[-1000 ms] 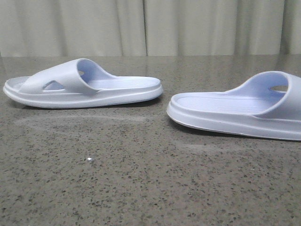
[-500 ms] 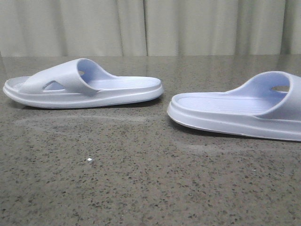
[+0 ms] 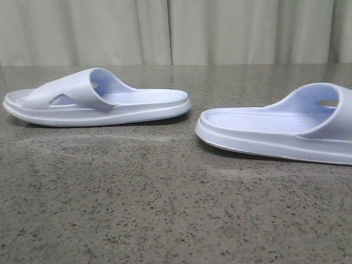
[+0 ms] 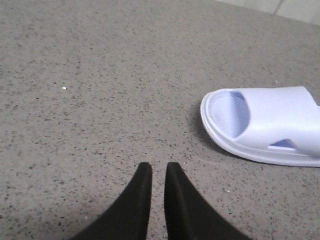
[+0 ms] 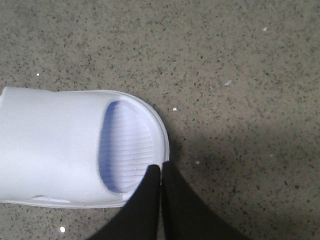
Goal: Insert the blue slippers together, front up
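Lying sole-down on the speckled grey worktop, left slipper sits far left in front view, toe end pointing left, heel toward centre. Right slipper sits at right, nearer the camera, heel toward centre, toe end cut off by the frame edge. Clear gap of bare worktop between the two heels, not touching. Pale curtain behind. No arms visible in front view.

Left wrist view adds the left hand: black fingers nearly together, narrow slit, holding nothing, above bare worktop, one slipper off to the side and apart from it.

Right wrist view adds the right hand: fingers pressed together, nothing between them, tips over the rim of a slipper at its open toe end; contact unclear.
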You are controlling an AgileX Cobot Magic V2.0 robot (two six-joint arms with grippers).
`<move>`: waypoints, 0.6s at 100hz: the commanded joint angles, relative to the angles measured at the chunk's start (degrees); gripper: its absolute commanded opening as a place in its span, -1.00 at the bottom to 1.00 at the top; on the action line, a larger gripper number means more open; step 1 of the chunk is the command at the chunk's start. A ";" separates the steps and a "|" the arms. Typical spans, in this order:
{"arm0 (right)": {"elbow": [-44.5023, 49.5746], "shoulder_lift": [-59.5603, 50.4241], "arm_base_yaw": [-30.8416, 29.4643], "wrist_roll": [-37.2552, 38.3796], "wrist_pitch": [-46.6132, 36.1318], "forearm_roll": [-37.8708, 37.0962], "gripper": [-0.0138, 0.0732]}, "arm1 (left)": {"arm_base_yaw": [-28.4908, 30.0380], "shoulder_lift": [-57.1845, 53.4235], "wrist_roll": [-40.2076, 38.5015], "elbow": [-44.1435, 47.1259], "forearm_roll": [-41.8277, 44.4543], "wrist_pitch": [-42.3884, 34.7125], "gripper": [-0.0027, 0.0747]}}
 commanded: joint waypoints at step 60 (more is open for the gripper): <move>-3.86 15.34 -0.44 -2.60 -7.42 1.85 0.05 | -3.93 9.32 6.43 -2.19 -12.32 -2.46 0.05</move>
